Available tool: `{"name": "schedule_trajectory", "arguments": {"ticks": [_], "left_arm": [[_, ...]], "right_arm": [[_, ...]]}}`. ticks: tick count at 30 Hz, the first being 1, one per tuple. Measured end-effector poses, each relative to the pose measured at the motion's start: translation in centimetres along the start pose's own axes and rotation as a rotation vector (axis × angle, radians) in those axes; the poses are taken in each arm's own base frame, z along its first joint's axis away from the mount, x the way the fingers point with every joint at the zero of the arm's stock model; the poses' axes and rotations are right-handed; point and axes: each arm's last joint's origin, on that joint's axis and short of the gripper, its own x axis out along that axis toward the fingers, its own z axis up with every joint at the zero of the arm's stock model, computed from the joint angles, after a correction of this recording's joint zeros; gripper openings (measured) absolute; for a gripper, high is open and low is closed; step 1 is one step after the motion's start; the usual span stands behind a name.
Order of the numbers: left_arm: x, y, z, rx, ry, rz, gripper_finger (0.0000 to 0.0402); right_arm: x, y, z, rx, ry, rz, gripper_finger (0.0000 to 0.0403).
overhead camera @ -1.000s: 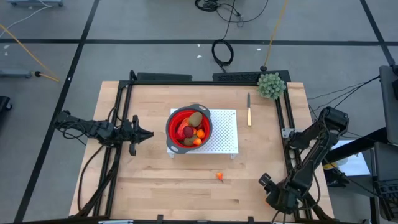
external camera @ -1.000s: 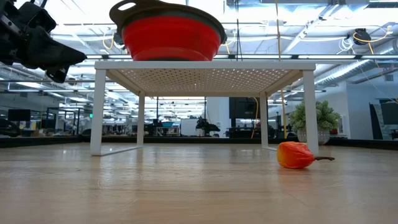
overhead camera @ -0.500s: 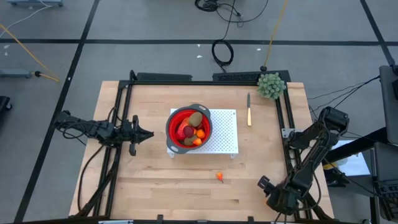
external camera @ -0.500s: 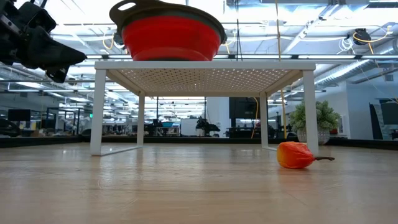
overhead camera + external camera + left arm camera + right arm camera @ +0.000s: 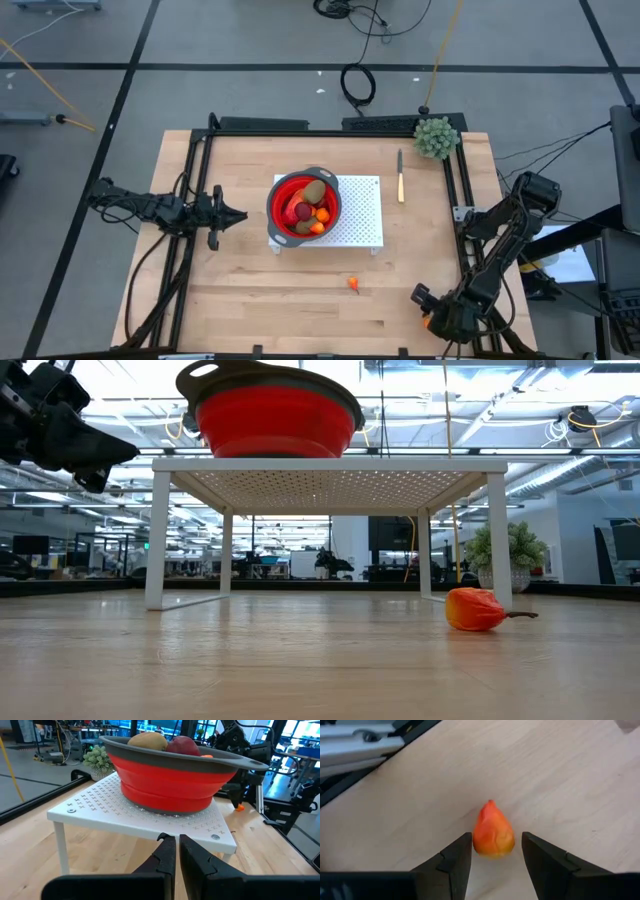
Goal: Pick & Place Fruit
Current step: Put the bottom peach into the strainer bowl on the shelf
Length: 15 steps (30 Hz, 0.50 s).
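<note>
One red-orange oblong fruit (image 5: 352, 284) lies on its side on the bare table, near the near edge; the low view shows this fruit (image 5: 475, 609) too. Other fruit pieces, a brown oval, a dark red ball and orange bits, sit in a red bowl (image 5: 304, 206) that stands on a white perforated rack (image 5: 360, 212). My right gripper (image 5: 416, 295) is open, to the right of the lone fruit and pointing down at another orange fruit; in its wrist view that fruit (image 5: 492, 832) shows between the fingertips, untouched. My left gripper (image 5: 238, 214) waits shut, left of the rack.
A wooden-handled knife (image 5: 400, 175) lies right of the rack. A green bushy ball (image 5: 436, 137) stands at the far right corner. Black rails (image 5: 455, 190) run along the table's left, right and far edges. Bare wood surrounds the lone fruit.
My right gripper has crept a little toward the table's left, nearer the lone fruit, staying open. The fruit, the bowl and the left arm have kept still.
</note>
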Motion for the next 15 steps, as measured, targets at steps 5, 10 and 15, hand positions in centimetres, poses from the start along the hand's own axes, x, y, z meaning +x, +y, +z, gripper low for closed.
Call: {"name": "schedule_trajectory", "arguments": {"ticks": [5,10,15], "left_arm": [[0.0,0.0,0.0,0.0,0.0,0.0,0.0021],[0.0,0.0,0.0,0.008,0.0,0.0,0.0021],[0.0,0.0,0.0,0.008,0.0,0.0,0.0021]], "right_arm": [[0.0,0.0,-0.01,-0.02,0.001,0.002,0.0163],[0.01,-0.16,0.04,-0.013,-0.002,0.001,0.014],[0.04,-0.67,0.23,0.009,-0.014,-0.006,0.0129]]}}
